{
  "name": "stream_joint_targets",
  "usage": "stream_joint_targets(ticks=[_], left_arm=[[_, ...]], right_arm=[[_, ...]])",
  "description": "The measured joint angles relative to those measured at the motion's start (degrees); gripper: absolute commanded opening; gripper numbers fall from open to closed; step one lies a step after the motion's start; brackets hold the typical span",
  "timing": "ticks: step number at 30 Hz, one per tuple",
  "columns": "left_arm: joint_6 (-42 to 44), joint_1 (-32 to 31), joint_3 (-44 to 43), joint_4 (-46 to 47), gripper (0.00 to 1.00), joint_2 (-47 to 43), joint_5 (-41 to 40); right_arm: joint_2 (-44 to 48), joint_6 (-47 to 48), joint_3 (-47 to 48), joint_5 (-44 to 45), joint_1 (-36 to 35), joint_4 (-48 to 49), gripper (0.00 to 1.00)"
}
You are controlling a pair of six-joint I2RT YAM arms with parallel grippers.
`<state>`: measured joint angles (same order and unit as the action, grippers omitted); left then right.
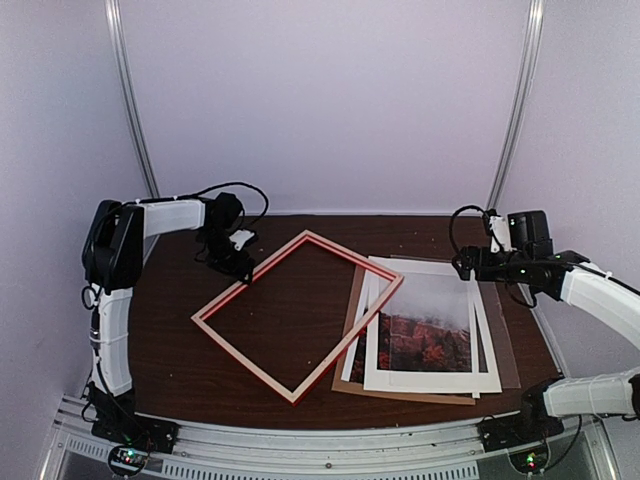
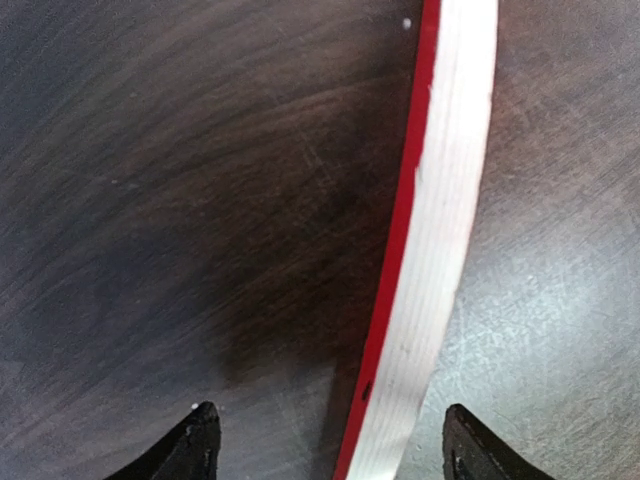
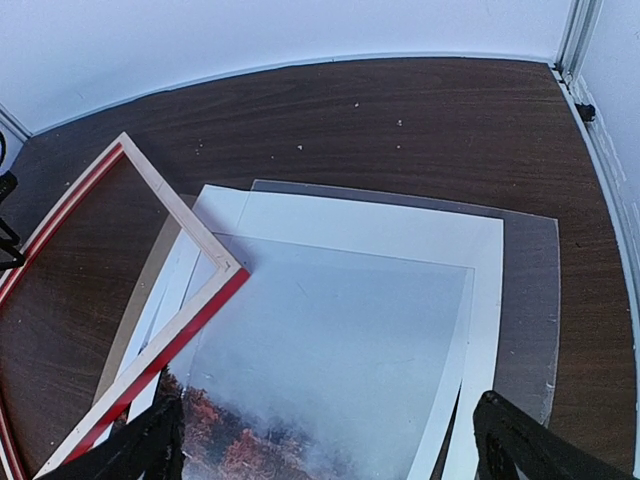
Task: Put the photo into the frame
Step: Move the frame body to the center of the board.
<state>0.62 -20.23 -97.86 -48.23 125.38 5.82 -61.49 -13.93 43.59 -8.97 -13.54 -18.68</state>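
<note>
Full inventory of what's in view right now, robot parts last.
table: 1, dark brown, under everything
frame: 1, red and pale wood, centre-left, right corner over the stack
photo: 1, red-orange landscape under grey mist, right, in the stack
white mat: 1, white, stacked with the photo
backing board: 1, brown, under the white sheets
clear sheet: 1, transparent, showing at the stack's right
left jaws: 1 pair, black, open astride the frame's far-left rail
right jaws: 1 pair, black, open above the stack

frame corner atop photo, open tabletop behind
</note>
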Motion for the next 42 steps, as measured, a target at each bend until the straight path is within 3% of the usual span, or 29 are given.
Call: stream_joint_targets(ticks=[7,18,29,37,42], left_arm=[[0.3,-0.1,-0.2,-1.0,0.43,0.7,-0.2],[-4.5,-0.5,12.1,3.9,0.23,-5.9,-1.4],[-15.3,-0.3,33.7,6.8,0.21,-21.5,-6.4],[-18.8,1.0,40.9,6.7,0.22,-28.6,-9.1],[-20.1,2.3,42.2,6.1,0.25,-30.7,-11.6]], right_arm=[[1.0,0.0,-0.7,0.0,0.0,-0.1,1.0],[1.1,0.0,-1.2,0.0,0.0,-0.2,1.0],[0.9,-0.7,-1.9,0.0,-0.2,-0.1,0.99],[-0.2,-1.8,-1.8,0.6,-0.4,-1.7,1.0],[-4.2,-3.1,1.2,5.7,-0.3,-9.3,1.0]])
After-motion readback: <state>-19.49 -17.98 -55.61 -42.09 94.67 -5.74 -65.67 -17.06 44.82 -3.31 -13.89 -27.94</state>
